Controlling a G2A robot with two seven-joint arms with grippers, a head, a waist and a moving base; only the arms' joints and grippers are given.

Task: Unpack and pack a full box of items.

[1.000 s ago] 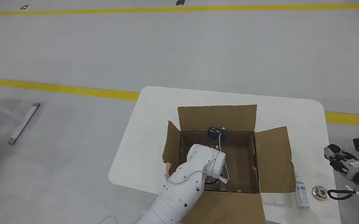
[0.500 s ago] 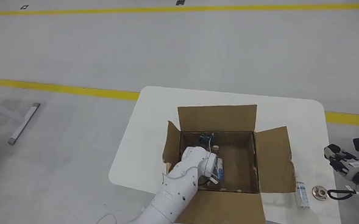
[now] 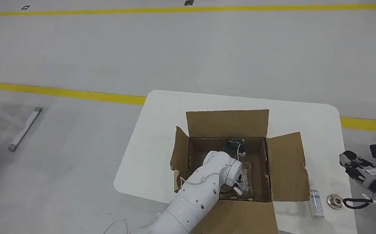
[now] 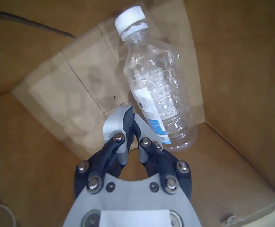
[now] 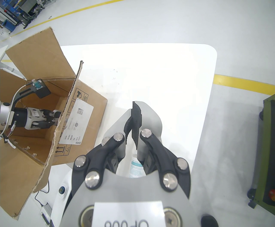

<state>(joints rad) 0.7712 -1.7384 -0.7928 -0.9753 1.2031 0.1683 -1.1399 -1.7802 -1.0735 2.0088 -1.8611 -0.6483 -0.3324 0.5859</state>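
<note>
The white table point(image 3: 155, 150) carries an open cardboard box point(image 3: 226, 122) with all four flaps folded outward. The left arm goes down into it from the near side.

Inside the box, the left gripper point(image 4: 131, 121) hangs over the cardboard floor with its two fingers pressed together at the tips and nothing between them. A clear plastic bottle point(image 4: 159, 90) with a white cap and a blue-and-white label lies on the floor just beside those fingertips. Its base end is nearest the gripper and its cap points away, toward the far wall. One finger overlaps the bottle's lower part in the left wrist view; I cannot tell whether they touch.

The right gripper point(image 5: 133, 122) is well apart from the box, over the table's right edge. Its pads meet and it grips nothing. Directly under it a small bottle point(image 3: 315, 201) with a teal label lies on the table, and a small ring-shaped object point(image 3: 334, 201) sits just beside that bottle, on the side away from the box.
</note>
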